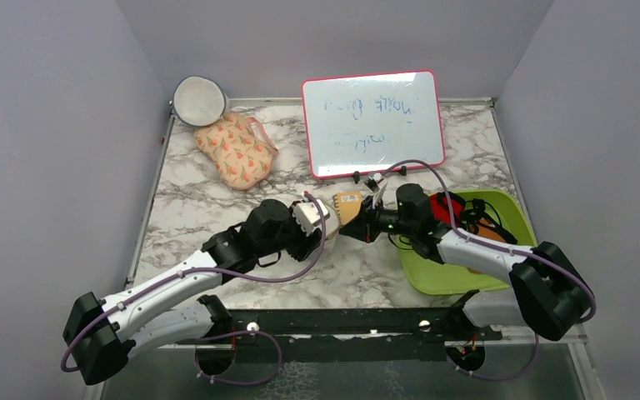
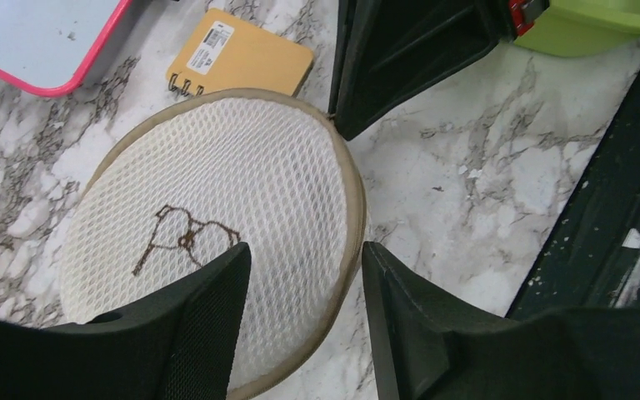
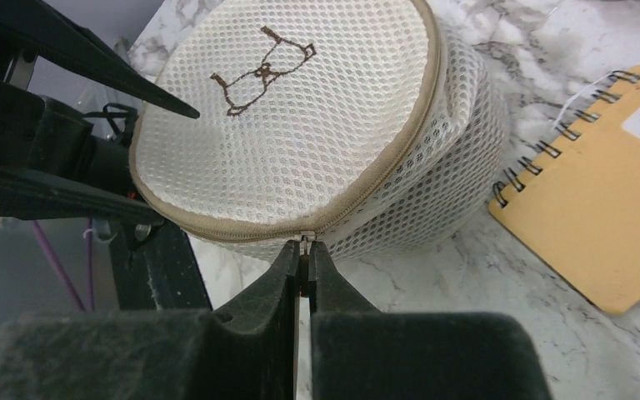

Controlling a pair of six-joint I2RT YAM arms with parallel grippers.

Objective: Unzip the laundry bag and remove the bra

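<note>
The laundry bag (image 2: 217, 192) is a round white mesh pouch with a tan zipper rim and a brown squiggle on top. It lies on the marble table beside the orange notepad (image 2: 242, 58). My left gripper (image 2: 306, 250) is open and straddles the bag's near rim, one finger over the mesh and one over the table. My right gripper (image 3: 304, 243) is shut on the zipper pull (image 3: 305, 238) at the bag's side (image 3: 300, 125). In the top view both grippers meet at mid-table, left (image 1: 327, 218) and right (image 1: 352, 229), and hide the bag. No bra shows.
A pink-framed whiteboard (image 1: 373, 121) leans at the back. A peach floral pouch (image 1: 235, 150) and a grey-rimmed white disc (image 1: 200, 100) lie back left. A green tray (image 1: 433, 279) holding red and black items sits right, under the right arm. The notepad (image 1: 348, 204) lies lower than the grippers.
</note>
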